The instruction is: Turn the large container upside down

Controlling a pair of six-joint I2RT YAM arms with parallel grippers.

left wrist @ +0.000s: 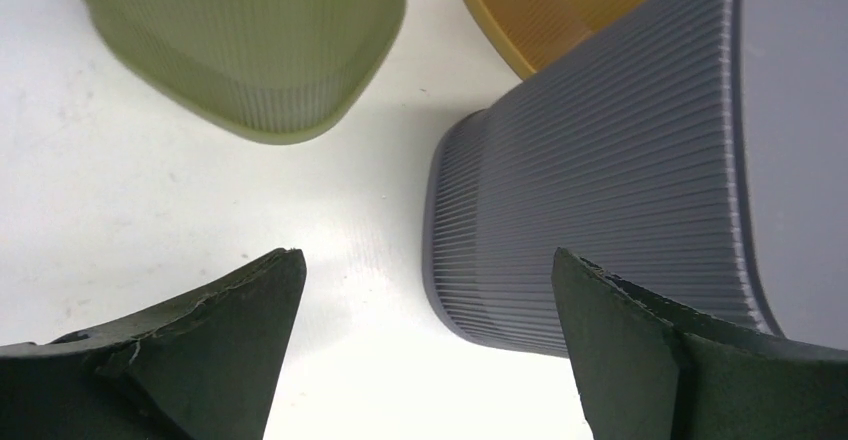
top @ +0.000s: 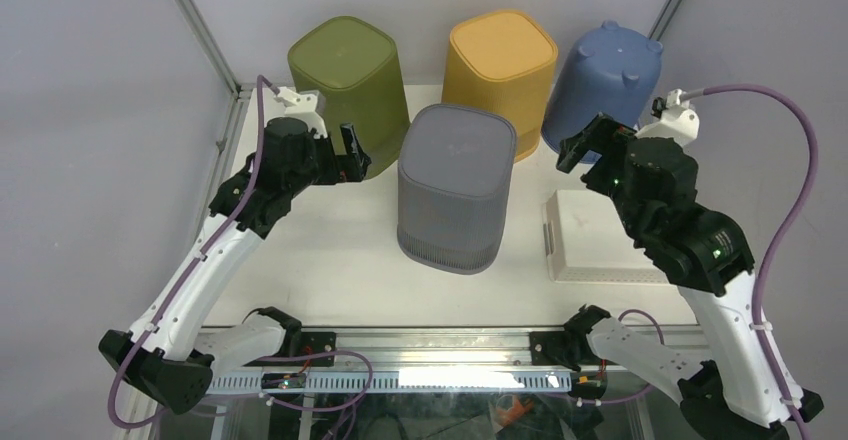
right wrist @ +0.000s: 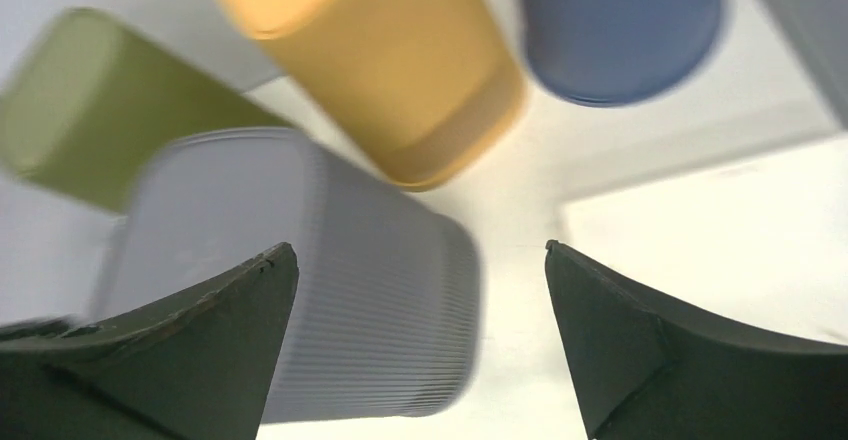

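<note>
The large container [top: 455,185] is a grey ribbed bin standing in the middle of the white table [top: 330,260], closed base up and rim down. My left gripper [top: 352,152] hovers open just left of it, not touching. My right gripper [top: 580,145] hangs open to its right, also apart from it. In the left wrist view the grey bin [left wrist: 620,160] fills the right side, beyond the open gripper [left wrist: 428,275], with nothing between the fingers. The right wrist view shows the bin [right wrist: 330,290] at lower left, beyond the empty open gripper [right wrist: 420,265].
Three more bins stand upside down along the back: green [top: 350,75], yellow [top: 500,60] and blue [top: 605,75]. A flat white box [top: 600,240] lies right of the grey bin, under my right arm. Frame posts rise at the back corners.
</note>
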